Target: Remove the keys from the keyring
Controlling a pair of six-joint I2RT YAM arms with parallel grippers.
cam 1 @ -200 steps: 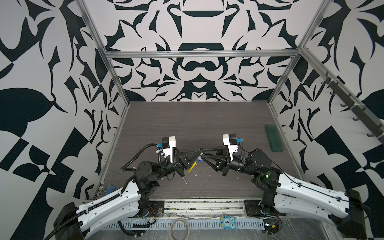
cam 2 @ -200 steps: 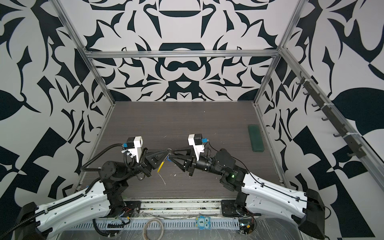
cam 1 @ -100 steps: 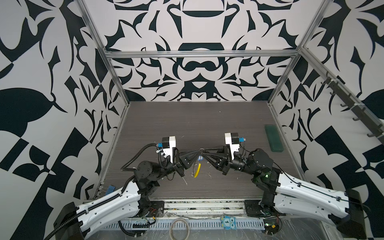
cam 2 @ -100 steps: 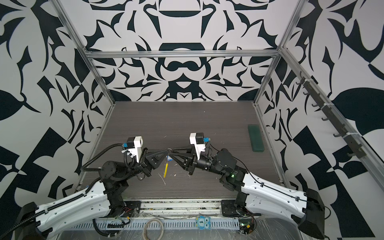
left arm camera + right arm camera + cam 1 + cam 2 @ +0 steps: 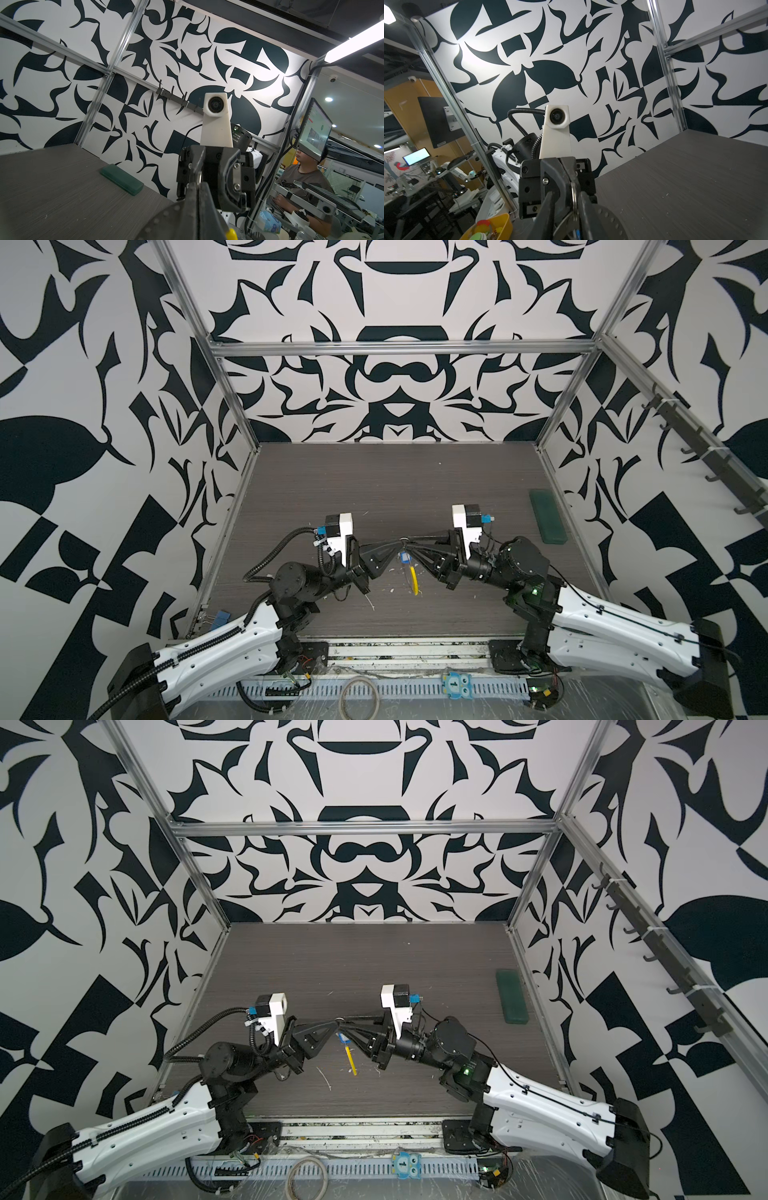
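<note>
Dangling just beneath the jaws: keyring [image 5: 413, 580].

Both top views look down over the table [image 5: 415, 489] from its near edge, sharing the whole scene; the left and right wrist views sit low and close, facing the right wrist camera [image 5: 216, 105] and left wrist camera [image 5: 557, 116] respectively.

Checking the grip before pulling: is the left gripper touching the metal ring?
Touching. The right wrist view shows the left gripper with shut fingertips pinching the metal ring.
</note>
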